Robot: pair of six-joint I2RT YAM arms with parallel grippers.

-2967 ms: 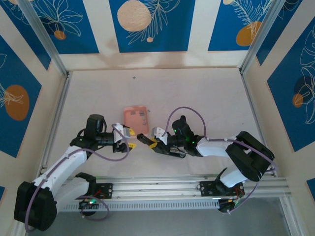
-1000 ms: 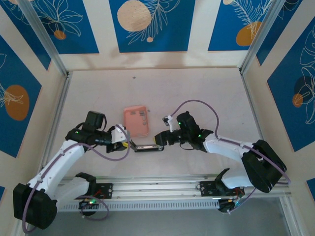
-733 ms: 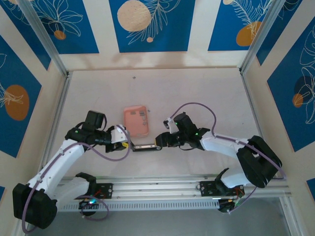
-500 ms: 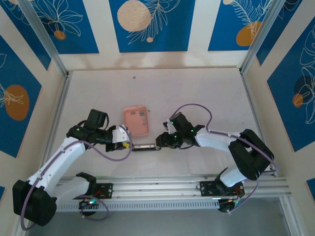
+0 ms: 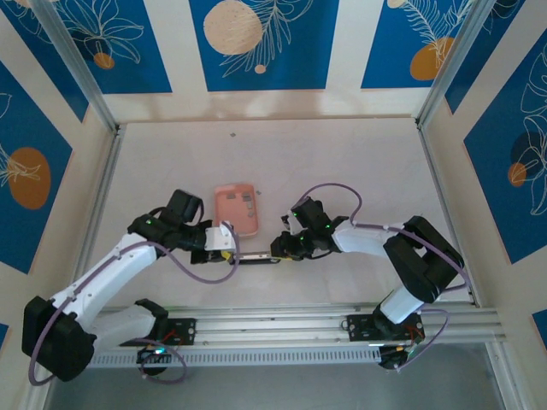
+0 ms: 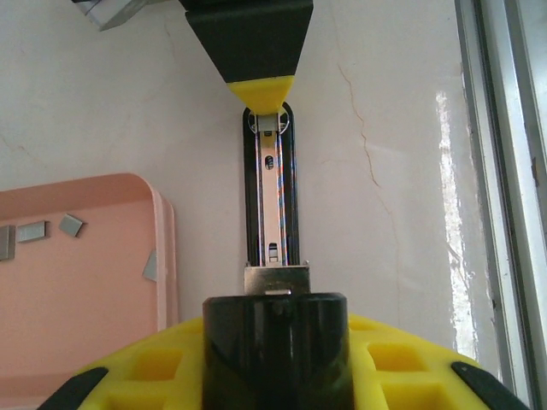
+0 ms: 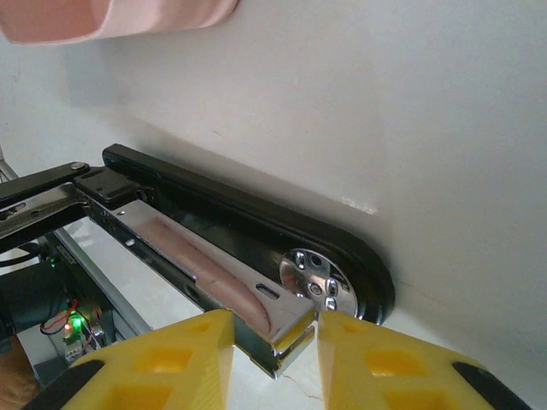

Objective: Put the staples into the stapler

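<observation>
- Since a second ago both arms have drawn closer in: the left wrist sits further right, the right elbow has swung toward the middle, and the right fingers have narrowed.
- The stapler lies flat on the table between the two grippers, just in front of the near edge of the pink box and apart from it.
- It is spread open, with the silvery rail lying along the black base.
- Whether any strip already sits in the rail's channel is too fine to make out.
- The left gripper is clamped on the stapler's left end. From the left wrist, that end slips under the dark finger and is hidden.
- The right gripper has its yellow fingertips to either side of the rail's right end, beside the round metal plate, and is closing on it.
- From the left wrist, one yellow tip of the right gripper covers the stapler's far end.
- Loose staples lie as small grey pieces in the open box. The frame edge cuts the box off, so the rest of its contents are unseen.
- From the right wrist, only a blurred pink corner of the box shows at the top.
- An aluminium rail runs along the near edge, carrying both arm bases.
</observation>
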